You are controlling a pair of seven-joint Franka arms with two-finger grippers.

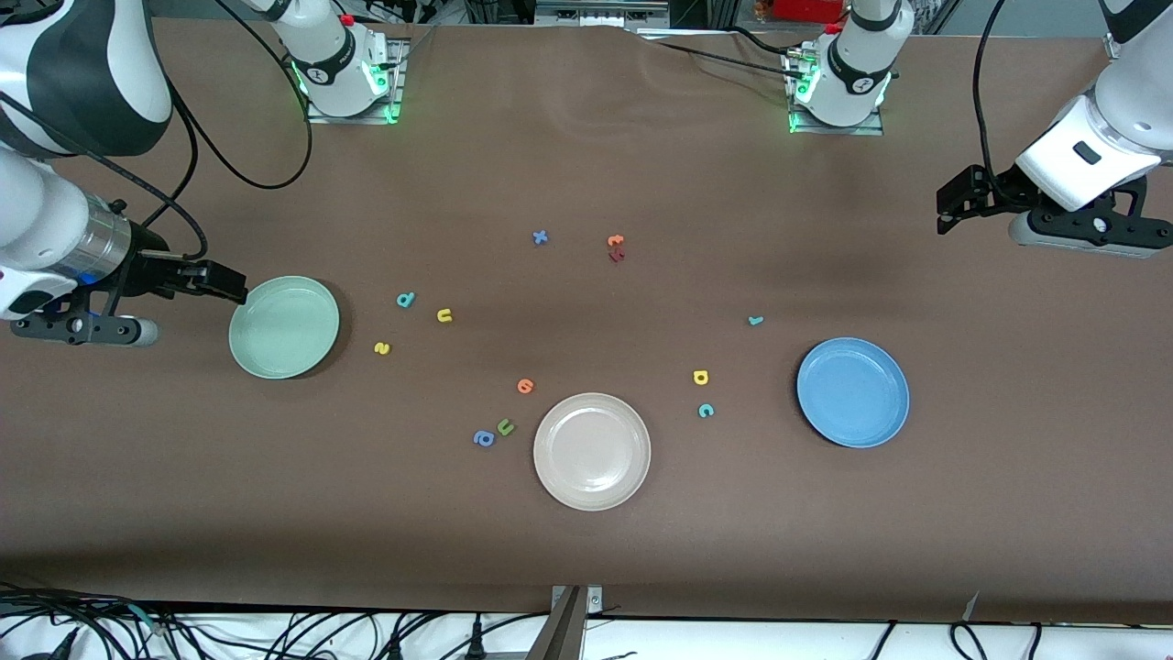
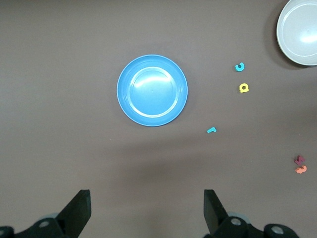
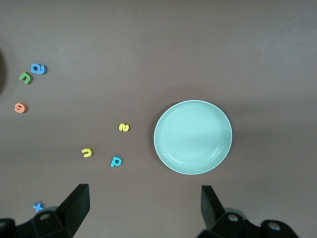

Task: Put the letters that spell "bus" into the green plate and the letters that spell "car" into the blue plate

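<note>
The empty green plate (image 1: pixel 284 327) (image 3: pixel 193 137) lies toward the right arm's end, with the teal "b" (image 1: pixel 405 299) (image 3: pixel 116 161), yellow "u" (image 1: pixel 444 315) (image 3: pixel 87 152) and yellow "s" (image 1: pixel 382 347) (image 3: pixel 124 127) loose on the table beside it. The empty blue plate (image 1: pixel 852 392) (image 2: pixel 152 90) lies toward the left arm's end, near the teal "c" (image 1: pixel 705 411) (image 2: pixel 240 67), yellow "a" (image 1: pixel 700 377) (image 2: pixel 243 88) and teal "r" (image 1: pixel 755 320) (image 2: pixel 211 130). My right gripper (image 1: pixel 229 284) (image 3: pixel 143 206) hangs open over the table by the green plate's rim. My left gripper (image 1: pixel 953 206) (image 2: pixel 147 208) hangs open over bare table.
A cream-white plate (image 1: pixel 592 451) sits nearest the front camera, between the two coloured plates. Beside it lie an orange letter (image 1: pixel 525 386), a green "u" (image 1: pixel 505 427) and a blue "a" (image 1: pixel 483 439). Farther off lie a blue "x" (image 1: pixel 540 237) and orange and dark red letters (image 1: pixel 615 247).
</note>
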